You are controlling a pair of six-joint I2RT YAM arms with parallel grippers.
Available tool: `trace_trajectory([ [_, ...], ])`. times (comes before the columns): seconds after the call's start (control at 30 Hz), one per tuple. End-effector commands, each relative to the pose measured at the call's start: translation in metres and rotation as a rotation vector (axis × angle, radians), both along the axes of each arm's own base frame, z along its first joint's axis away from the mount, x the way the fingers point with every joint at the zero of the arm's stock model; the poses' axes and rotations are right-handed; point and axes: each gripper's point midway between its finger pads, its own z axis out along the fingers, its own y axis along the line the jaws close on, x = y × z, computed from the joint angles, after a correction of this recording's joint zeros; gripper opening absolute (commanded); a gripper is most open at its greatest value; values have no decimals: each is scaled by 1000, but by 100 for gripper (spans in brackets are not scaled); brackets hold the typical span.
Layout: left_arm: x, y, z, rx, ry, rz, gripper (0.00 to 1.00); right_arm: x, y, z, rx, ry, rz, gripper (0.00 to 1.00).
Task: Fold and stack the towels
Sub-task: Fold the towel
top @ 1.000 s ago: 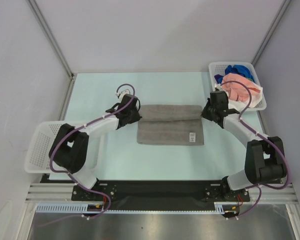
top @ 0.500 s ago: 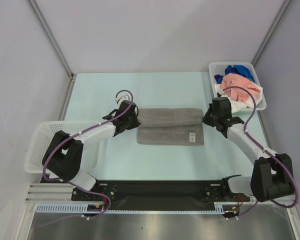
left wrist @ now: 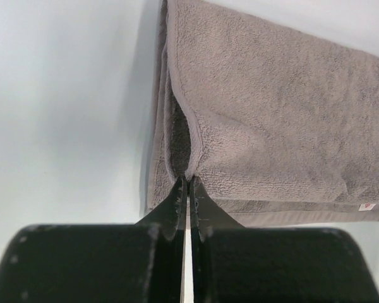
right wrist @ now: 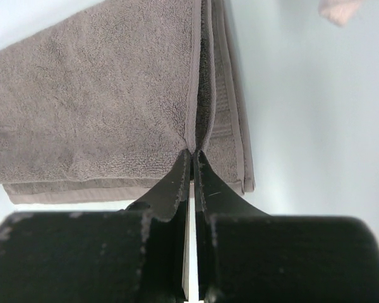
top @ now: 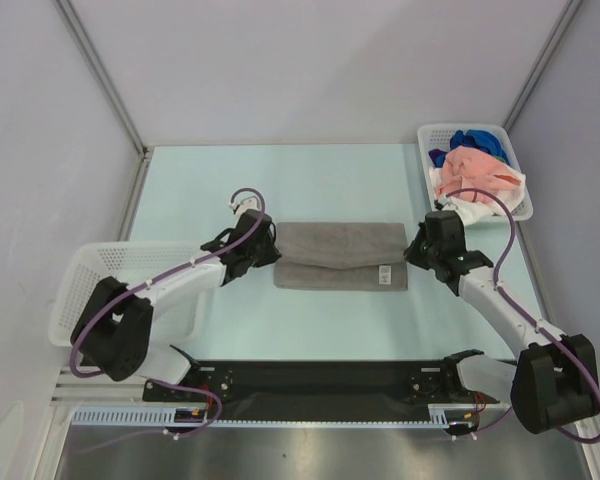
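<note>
Right basket [top: 511,134] sat at the far right corner of the table [top: 230,180], and I saw it heaped: a blue towel [top: 475,138] at the back, a salmon pink towel [top: 470,165] bunched on top in the middle, a white towel [top: 477,209] spilling over the near rim. Left basket [top: 80,290] was at the near left edge, with the left arm [top: 170,285] crossing above its inner side.

Now the grey towel [top: 340,243]: it lay flat in the middle of the table, long side running left to right, doubled over on itself. The top layer stopped short of the near edge, so a strip of the bottom layer showed along the front, with a small tag [top: 384,272] near its right corner.

Left gripper [left wrist: 188,182] was at the towel's left end, jaws pressed together on the hem of the top layer. From my left wrist view the fold gaped a little just beyond the tips, and the lower layer ran underneath. Right gripper [right wrist: 192,154] was at the right end, jaws likewise pinched tight on the top layer's hem, with the lower layers fanned out just to the side. Between the two grips the top layer's edge sagged slightly toward me.
</note>
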Motion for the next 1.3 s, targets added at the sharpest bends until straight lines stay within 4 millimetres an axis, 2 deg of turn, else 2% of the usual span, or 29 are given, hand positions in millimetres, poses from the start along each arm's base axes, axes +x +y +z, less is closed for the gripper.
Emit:
trace_trajectory([
  [0.0,-3,3,13,-15,-43,17,0,-6,-1,5,5,-19,-17,0],
  [0.47,-20,7,8,-17,-34,17,0,-22,-1,0,12,-12,-16,0],
  [0.73,-26,6,5,-18,-33,16,0,-33,-2,-7,7,-5,-16,0],
  [1.03,-32,8,5,-18,-33,17,0,-39,-4,-4,8,-12,-20,0],
  [1.27,-38,9,0,-19,-28,15,0,-46,-3,-11,9,0,-15,0],
])
